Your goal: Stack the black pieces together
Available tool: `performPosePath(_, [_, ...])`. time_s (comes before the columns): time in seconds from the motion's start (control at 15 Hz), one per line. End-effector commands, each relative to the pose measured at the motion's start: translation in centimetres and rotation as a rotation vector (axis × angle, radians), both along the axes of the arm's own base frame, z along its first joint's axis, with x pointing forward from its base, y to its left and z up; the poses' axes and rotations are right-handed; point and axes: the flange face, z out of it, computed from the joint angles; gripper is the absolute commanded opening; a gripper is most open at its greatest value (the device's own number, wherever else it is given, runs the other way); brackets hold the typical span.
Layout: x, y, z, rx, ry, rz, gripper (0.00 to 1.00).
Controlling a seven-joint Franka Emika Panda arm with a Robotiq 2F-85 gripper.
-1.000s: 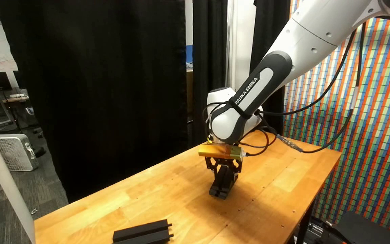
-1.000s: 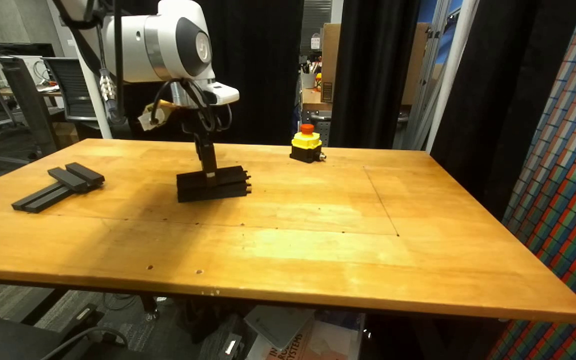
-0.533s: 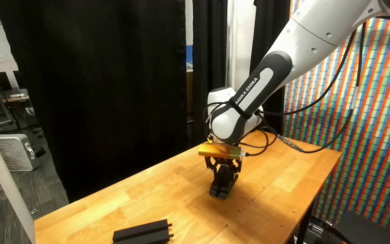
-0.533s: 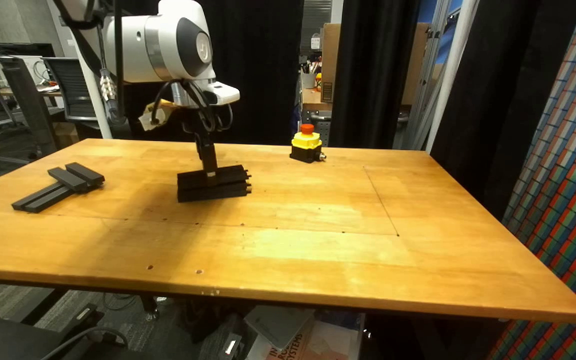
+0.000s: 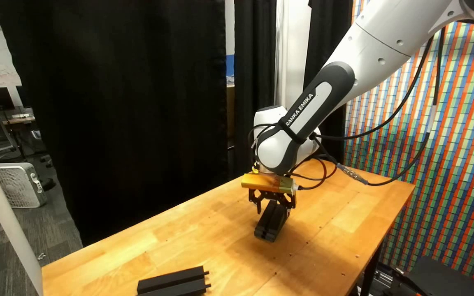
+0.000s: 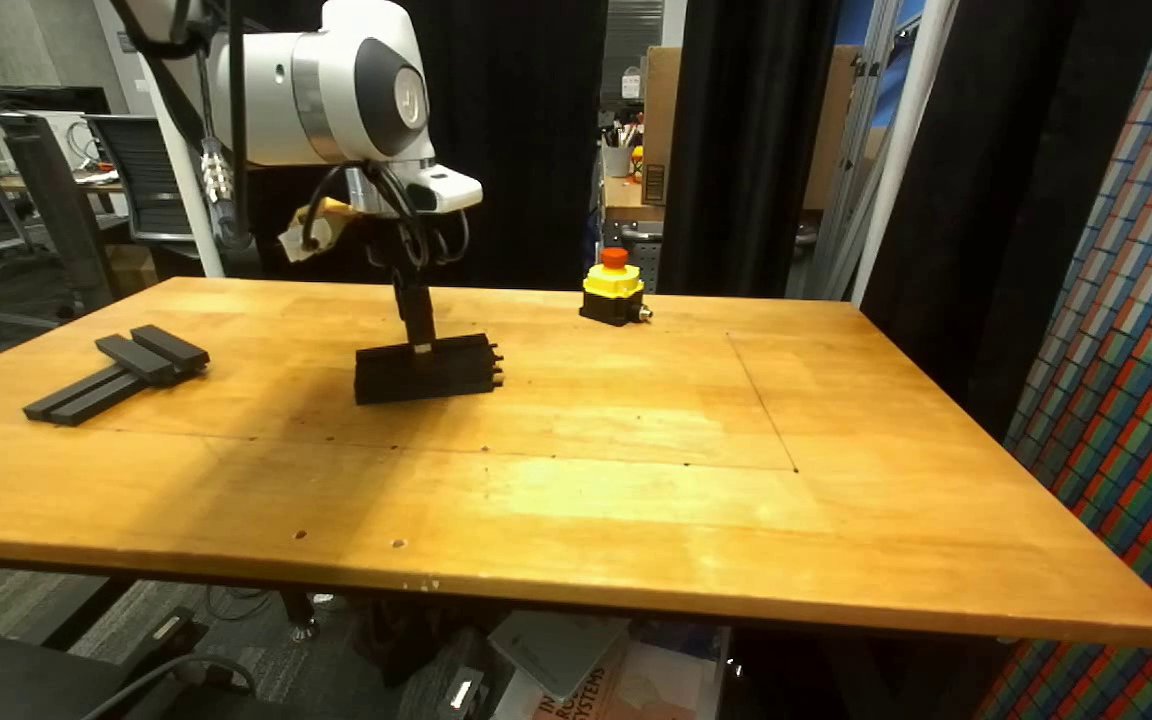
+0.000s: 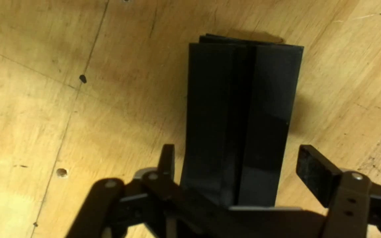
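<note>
Black curtains [image 6: 526,150] hang beyond the far edge of the worktop [image 6: 636,520], and a wall [image 5: 442,135] of coloured checks shows at the right in both exterior views. In an exterior view, a stack [image 6: 431,378] of black pieces [image 7: 271,115] sits roughly midway between the worktop's left and right edges, well in from its near edge. Two pieces lie side by side on top, a dark groove running lengthwise between them in the wrist view; the corner of a lower one juts past one end. How many the stack holds cannot be told. Small pegs [image 6: 499,358] stick out of the end that faces the right edge.

The arm [image 5: 319,98] leans over it with the pincer [image 5: 273,211] spread at the top of the stack. Its fingers [image 7: 316,175] stand one to each side, and the wrist view shows wood between each of them and the black sides.

By the left edge in an exterior view lies a loose pile [image 6: 136,358] of more black pieces: two side by side, another across their ends, one more just beside that. A yellow box [image 6: 613,282] with a red button [image 6: 614,258] stands near the far edge, well apart from the stack.
</note>
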Motion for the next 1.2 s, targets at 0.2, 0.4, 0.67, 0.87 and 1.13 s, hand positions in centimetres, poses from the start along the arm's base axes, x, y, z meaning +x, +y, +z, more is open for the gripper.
performPosePath(0.2, [-0.5,0.5,1.1,0.027,-0.036,-0.021,1.00])
performPosePath(0.4, [-1.2,2.7,2.3,-0.002,-0.052,0.007,1.00])
performPosePath(0.67, [-3.2,8.2,3.3,-0.039,-0.084,0.074,1.00])
performPosePath(0.87, [-4.4,13.2,3.2,-0.051,-0.081,0.108,1.00])
performPosePath(1.13, [-5.2,18.2,3.3,0.011,-0.064,0.094,1.00])
